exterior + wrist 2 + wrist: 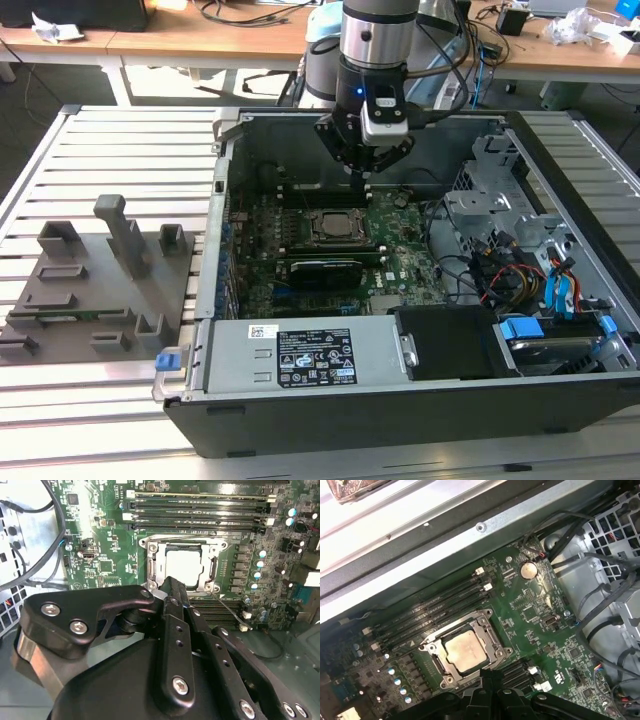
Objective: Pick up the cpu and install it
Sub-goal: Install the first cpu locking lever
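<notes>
Gripper point(362, 174) hangs inside the open computer case point(400, 425), its fingers drawn together to a single point with nothing between them: closed and empty, as far as both wrist views and the exterior view show. It hangs above the socket point(150, 565) and touches nothing. The tip lies just off the socket's metal frame in the second wrist view. The cpu point(184, 567) lies flat within that frame, pale metal top facing up, edges square to the socket opening, no tilt or lifted corner visible. In the first wrist view the same chip point(465, 651) shows a dull pinkish sheen and sits level. A thin wire lever point(227, 611) runs slantwise off one corner of the socket; cannot tell whether it is latched or free. Memory slots point(200, 510) run in rows along two sides of the socket on the green motherboard point(405, 255). Outside the case, at the exterior view's left, grey fixture blocks point(120, 245) stand on the slatted table point(110, 140); no chip seen on them. Judgement: pick-up and placement look done, with the chip seated and released. Only the clamping of the socket is unconfirmed from these views.
</notes>
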Controlling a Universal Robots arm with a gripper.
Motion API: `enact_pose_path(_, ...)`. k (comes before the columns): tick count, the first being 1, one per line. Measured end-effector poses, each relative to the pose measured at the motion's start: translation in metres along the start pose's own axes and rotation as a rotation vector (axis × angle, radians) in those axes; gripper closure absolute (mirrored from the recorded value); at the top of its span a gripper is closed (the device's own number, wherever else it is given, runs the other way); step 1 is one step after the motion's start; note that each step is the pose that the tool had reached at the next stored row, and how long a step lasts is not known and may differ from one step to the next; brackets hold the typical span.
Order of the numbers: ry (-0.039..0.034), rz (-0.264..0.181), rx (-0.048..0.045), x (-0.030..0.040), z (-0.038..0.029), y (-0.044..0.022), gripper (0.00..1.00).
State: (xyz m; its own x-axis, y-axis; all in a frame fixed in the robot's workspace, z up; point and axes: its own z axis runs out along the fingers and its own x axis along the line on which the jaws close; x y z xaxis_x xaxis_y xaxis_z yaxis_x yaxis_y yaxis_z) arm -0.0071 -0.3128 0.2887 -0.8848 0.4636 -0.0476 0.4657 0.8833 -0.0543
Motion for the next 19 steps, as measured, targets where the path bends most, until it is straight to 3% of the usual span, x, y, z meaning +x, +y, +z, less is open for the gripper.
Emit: enact_pose_path(19,-0.0091,-0.168,-0.008,0.0,0.0,0.0,0.89)
